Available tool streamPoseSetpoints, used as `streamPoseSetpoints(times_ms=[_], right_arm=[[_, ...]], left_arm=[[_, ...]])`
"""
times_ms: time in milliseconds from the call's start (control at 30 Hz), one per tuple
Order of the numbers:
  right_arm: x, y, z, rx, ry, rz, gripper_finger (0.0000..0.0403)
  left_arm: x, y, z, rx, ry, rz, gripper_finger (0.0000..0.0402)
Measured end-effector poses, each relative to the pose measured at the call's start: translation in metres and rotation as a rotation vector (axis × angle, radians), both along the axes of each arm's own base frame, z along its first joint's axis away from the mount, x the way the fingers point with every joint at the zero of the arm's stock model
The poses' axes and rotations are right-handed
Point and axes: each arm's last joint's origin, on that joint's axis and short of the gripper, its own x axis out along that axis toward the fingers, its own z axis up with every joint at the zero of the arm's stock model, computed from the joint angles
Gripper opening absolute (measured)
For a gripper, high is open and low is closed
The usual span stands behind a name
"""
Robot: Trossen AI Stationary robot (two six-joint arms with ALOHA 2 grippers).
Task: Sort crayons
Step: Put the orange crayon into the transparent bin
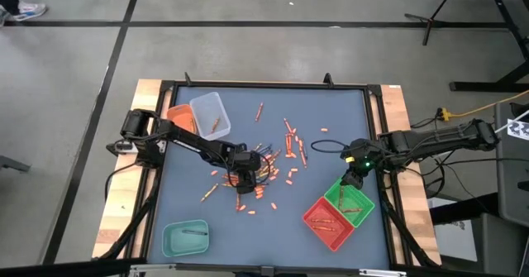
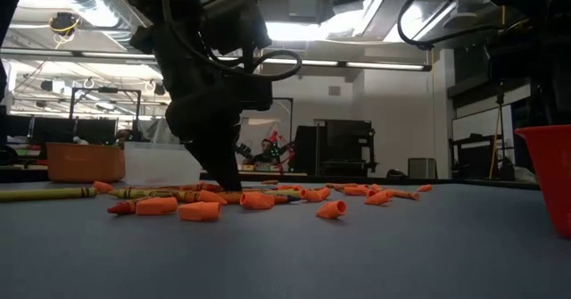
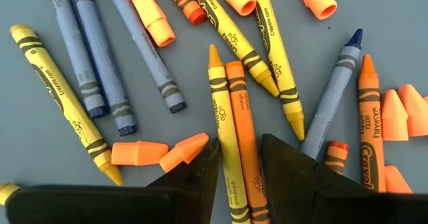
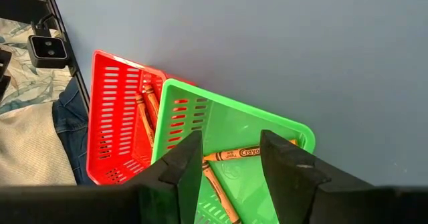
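While its fingers straddle a yellow crayon [image 3: 223,127] and an orange crayon [image 3: 244,137] at frame centre, the left end effector [image 3: 239,164] stands open. The right end effector [image 4: 231,160] hovers open and empty above the green tray [image 4: 267,127], lower right.

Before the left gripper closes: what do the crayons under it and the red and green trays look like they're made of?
Crayons: apparently wax sticks in matte printed paper wrappers, bare tips showing; the short orange bits are apparently rubber pencil-cap erasers.
Red tray and green tray: probably moulded plastic, smooth with a slight sheen and slotted walls.
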Motion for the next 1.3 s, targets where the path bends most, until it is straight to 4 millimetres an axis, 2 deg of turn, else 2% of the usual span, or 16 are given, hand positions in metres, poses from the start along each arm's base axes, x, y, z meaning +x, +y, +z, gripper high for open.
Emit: streamPoseSetpoints(times_ms=[433, 667, 1300], right_arm=[[0.0, 0.0, 0.0, 0.0, -0.001, 0.0, 0.0147], [0.0, 0.0, 0.0, 0.0, -0.001, 0.0, 0.0147], [0.0, 0.0, 0.0, 0.0, -0.001, 0.0, 0.0147]], left_arm=[[0.004, 0.012, 0.001, 0.105, -0.052, 0.086, 0.0105], [0.005, 0.02, 0.001, 0.104, -0.052, 0.11, 0.0105], [0.008, 0.014, 0.003, 0.102, -0.092, 0.059, 0.0105]])
